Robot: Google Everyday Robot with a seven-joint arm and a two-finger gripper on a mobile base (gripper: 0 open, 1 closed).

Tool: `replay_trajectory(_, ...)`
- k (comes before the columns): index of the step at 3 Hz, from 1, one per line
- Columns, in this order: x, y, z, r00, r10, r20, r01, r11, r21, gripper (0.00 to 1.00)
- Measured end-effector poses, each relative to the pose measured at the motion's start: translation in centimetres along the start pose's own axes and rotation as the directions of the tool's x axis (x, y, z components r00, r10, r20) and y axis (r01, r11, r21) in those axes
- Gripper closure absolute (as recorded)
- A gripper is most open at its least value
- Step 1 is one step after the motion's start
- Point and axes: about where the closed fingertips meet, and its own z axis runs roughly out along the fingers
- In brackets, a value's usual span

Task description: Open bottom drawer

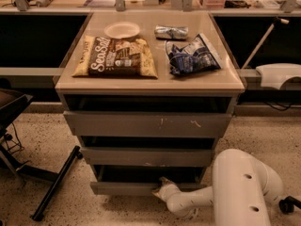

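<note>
Bottom drawer (123,188): lowest of three stacked fronts, long axis left-right. Your gripper (161,185) sits at its top lip, right of drawer's centre (jaws open or closed: cannot tell). Pull likely square to front, outward.

The pincer (161,185) sits at the top edge of the bottom drawer (122,188), right of its middle, in the narrow dark slot under the middle drawer (146,157). The white arm (240,187) fills the floor at the near right. On the left, a black chair leg (56,182) slants across the floor – bare floor lies between it and the drawer fronts.
</note>
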Motion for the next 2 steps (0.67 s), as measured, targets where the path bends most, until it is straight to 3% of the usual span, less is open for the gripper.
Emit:
replay_trajectory(1, 1.17, 1.71, -1.03, 0.999, 0.034, -0.024, -0.034, 0.9994, -0.007, 1.00)
replay_trajectory(2, 0.78, 1.49, -1.45, 0.999, 0.034, -0.024, -0.034, 0.9994, -0.007, 1.00)
